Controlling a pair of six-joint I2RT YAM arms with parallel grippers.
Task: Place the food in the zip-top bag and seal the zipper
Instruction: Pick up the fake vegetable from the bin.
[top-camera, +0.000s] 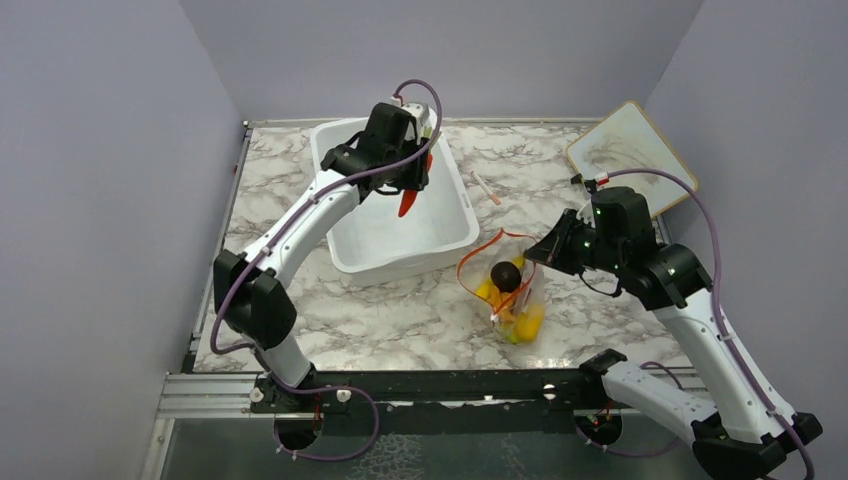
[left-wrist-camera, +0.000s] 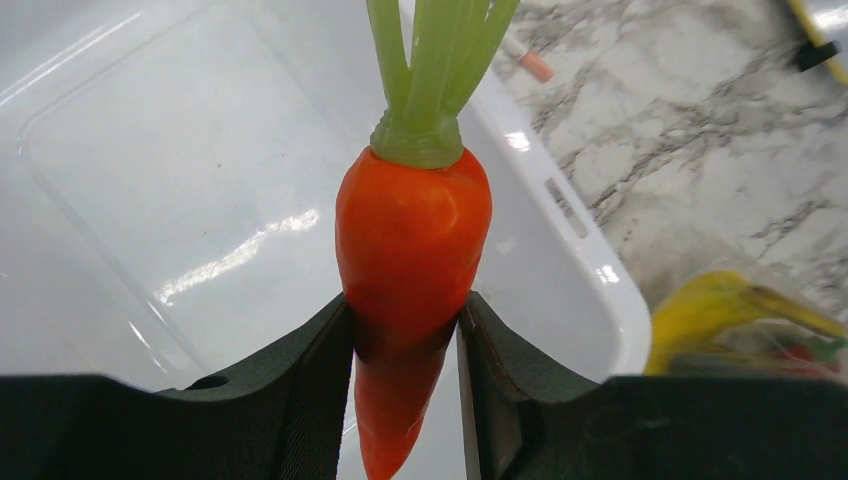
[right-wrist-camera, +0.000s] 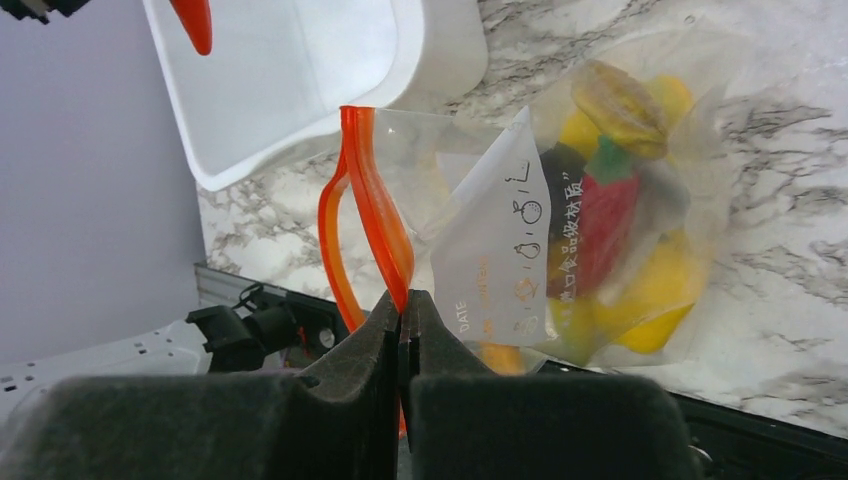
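The left gripper (left-wrist-camera: 405, 330) pinches the orange plastic carrot with the green top (left-wrist-camera: 412, 240) low on its tapered body, tip down, above the white rectangular plastic tub (top-camera: 440, 250) at the far left of the marble-patterned table (top-camera: 400, 320). The right gripper (right-wrist-camera: 403, 318), jaws pressed together, clamps the thin red-orange zipper strip (right-wrist-camera: 372, 190) of the clear floppy zip-top bag (right-wrist-camera: 470, 150). The bag lies right of the tub, near the table's middle. It holds yellow, red and green toy foods, and a dark brown round fruit (top-camera: 506, 275) sits close to its mouth.

The carrot's slick taper could slide out of the jaws on the way across, or its tip could clip the tub wall. The bag's rim is held at one point only and looks twisted, so the mouth may be narrow or fold shut. The carrot could then catch the strip, shove the bag aside or land on the table. The brown fruit may block the opening or roll out if the rim tips.
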